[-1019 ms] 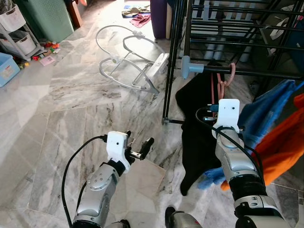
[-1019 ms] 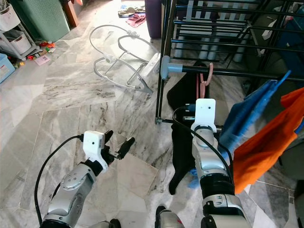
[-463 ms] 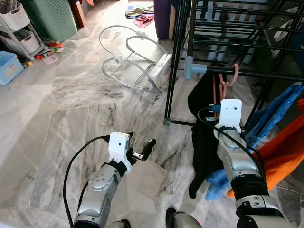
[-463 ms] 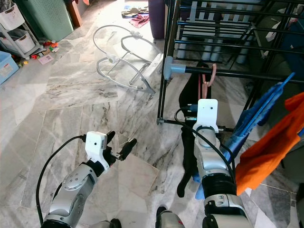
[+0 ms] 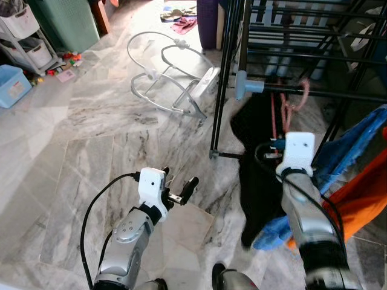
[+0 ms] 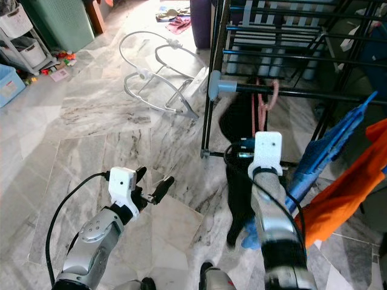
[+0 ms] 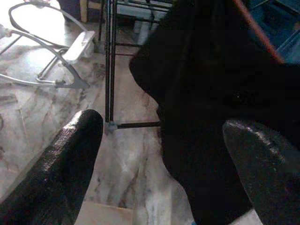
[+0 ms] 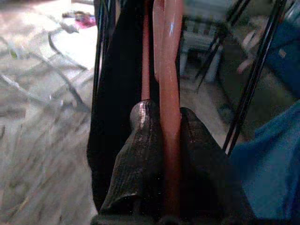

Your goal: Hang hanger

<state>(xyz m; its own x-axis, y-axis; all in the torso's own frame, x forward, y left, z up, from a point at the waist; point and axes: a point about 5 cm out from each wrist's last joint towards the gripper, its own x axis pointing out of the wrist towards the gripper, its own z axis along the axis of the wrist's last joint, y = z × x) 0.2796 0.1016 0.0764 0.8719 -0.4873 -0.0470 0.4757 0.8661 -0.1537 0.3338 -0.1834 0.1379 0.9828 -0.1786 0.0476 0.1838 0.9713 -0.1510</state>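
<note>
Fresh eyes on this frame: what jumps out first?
The right gripper stands out first, shut on a pink hanger with a black garment hanging from it, held at the black drying rack. Bright orange cloth and blue cloth hang at the rack's right side. The left gripper is open over the marble floor, with a metal bouncer frame lying further out.
</note>
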